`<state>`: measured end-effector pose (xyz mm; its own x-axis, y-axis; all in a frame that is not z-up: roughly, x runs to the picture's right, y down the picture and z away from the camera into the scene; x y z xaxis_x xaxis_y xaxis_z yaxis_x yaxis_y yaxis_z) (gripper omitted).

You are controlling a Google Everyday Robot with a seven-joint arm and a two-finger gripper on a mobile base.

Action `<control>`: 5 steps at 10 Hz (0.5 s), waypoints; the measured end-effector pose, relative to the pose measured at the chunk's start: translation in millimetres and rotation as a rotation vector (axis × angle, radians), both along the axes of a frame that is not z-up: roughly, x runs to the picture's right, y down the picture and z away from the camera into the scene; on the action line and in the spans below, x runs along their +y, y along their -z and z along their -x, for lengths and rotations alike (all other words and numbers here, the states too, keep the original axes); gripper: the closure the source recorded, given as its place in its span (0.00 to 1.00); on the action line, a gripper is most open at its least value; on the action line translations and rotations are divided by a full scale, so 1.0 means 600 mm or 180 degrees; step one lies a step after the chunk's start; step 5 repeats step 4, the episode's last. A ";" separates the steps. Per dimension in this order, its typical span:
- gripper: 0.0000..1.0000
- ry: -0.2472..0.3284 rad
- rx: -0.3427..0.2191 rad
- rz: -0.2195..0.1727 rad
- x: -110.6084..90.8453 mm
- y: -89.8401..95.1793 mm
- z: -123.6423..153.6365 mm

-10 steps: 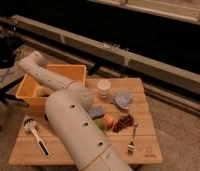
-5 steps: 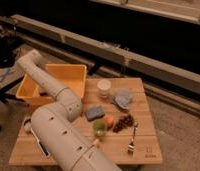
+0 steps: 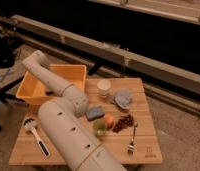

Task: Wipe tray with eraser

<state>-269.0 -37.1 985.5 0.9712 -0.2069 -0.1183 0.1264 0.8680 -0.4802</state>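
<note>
While the white arm (image 3: 68,125) rises from the near edge, dish brush (image 3: 35,134) and fork (image 3: 133,137) on the wooden table (image 3: 143,152), gripper hidden past the elbow, jaw state untellable, yellow-orange tray (image 3: 73,75) at the far-left corner, eraser not visible

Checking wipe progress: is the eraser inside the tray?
Cannot tell: the arm reaches over the tray, hiding most of its floor; neither eraser nor pincer is visible.

No text, label, brand or number can be read on anything
</note>
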 end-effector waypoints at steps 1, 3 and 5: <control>0.86 -0.0030 0.0061 -0.0013 0.002 0.002 -0.024; 0.86 -0.0055 0.0118 -0.0035 0.008 0.010 -0.050; 0.86 -0.0065 0.0136 -0.0042 0.011 0.015 -0.066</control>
